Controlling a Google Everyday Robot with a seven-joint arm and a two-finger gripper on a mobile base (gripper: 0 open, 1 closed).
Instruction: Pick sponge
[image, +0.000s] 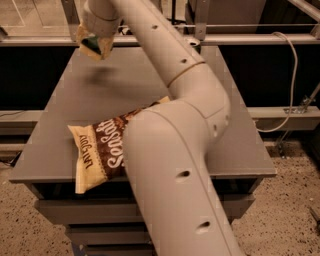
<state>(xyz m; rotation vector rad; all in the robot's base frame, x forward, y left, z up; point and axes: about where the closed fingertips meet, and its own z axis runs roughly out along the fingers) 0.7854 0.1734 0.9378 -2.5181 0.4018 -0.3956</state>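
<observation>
The sponge (92, 47), dark green on one face with pale yellow foam, hangs in the air above the far left part of the grey table (70, 115). Its shadow lies on the tabletop just below. My gripper (97, 38) is at the top left of the camera view, at the end of the white arm, and is shut on the sponge. The arm's large white links cross the middle of the view and hide much of the table's right side.
A cream and brown chip bag (100, 152) lies on the near left of the table, partly behind the arm. A railing (250, 39) runs behind the table. A cable (292, 75) hangs at the right. The floor is speckled.
</observation>
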